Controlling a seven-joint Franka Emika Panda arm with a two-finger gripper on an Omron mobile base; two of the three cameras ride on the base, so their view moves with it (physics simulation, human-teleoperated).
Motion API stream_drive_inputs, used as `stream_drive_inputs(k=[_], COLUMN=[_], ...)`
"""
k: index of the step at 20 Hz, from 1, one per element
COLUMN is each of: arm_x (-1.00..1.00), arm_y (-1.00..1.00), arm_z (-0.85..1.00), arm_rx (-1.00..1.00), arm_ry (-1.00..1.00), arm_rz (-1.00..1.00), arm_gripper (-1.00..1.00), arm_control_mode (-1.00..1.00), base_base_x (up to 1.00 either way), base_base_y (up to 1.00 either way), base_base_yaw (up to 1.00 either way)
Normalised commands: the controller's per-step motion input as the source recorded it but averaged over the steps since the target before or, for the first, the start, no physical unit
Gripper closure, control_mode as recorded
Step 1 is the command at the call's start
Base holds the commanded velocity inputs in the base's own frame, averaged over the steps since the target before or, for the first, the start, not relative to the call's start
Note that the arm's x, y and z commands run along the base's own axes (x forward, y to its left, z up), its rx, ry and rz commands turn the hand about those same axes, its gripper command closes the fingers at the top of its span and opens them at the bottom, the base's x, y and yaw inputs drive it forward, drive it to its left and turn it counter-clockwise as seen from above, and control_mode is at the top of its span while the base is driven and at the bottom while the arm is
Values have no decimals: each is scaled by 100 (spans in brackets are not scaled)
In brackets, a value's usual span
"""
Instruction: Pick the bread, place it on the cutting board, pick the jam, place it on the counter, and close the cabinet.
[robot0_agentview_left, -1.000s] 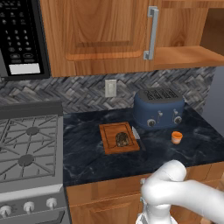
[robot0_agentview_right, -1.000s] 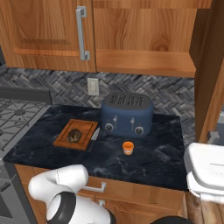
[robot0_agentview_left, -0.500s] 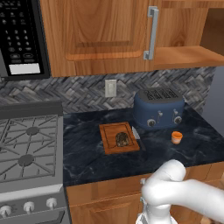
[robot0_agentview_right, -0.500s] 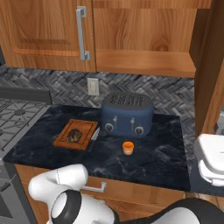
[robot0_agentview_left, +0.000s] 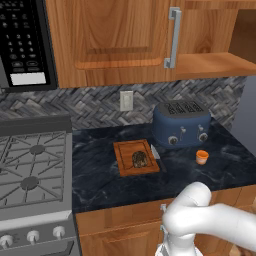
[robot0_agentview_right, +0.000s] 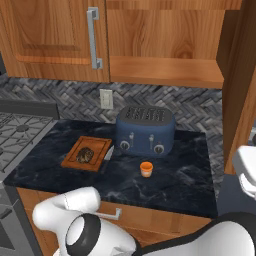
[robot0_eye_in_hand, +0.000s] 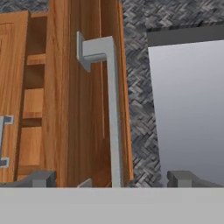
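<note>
Home kitchen, rendered. Gas stove (robot0_agentview_left: 30, 170) sitting at 9 o'clock of left base view, knobs lining its front. Black microwave (robot0_agentview_left: 22, 42) hanging at 11 o'clock above it. Dark marbled counter (robot0_agentview_left: 220, 172) running toward 3 o'clock, carrying blue toaster (robot0_agentview_left: 181, 123), wooden cutting board (robot0_agentview_left: 126, 152) holding bread (robot0_agentview_left: 139, 159), small orange jam (robot0_agentview_left: 202, 157). Wooden cabinet (robot0_agentview_left: 115, 40) spanning 12 o'clock, silver bar handle (robot0_agentview_left: 173, 37) showing, shelf lying open at 2 o'clock. Grey herringbone tile backsplash (robot0_agentview_left: 90, 105) carrying wall outlet (robot0_agentview_left: 126, 100).

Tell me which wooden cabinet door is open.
The right-hand warm brown cabinet door, swung out edge-on with its silver bar handle before the tool; the left door sits shut.
</note>
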Motion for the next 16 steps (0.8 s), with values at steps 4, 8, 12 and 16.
stream_drive_inputs(k=[4, 8, 12, 16], arm_x=[15, 14, 13, 7], arm_y=[-16, -15, -5, 0], arm_z=[-7, -7, -9, -4], arm_rx=[0, 0, 0, 0], arm_ry=[0, 0, 0, 0], arm_rz=[4, 4, 4, 4], arm_gripper=[-100, -100, -100, -100], arm_control_mode=[-100, -100, -100, -100], base_base_x=[0, 0, 0, 0], base_base_y=[0, 0, 0, 0], base_base_yaw=[0, 0, 0, 0])
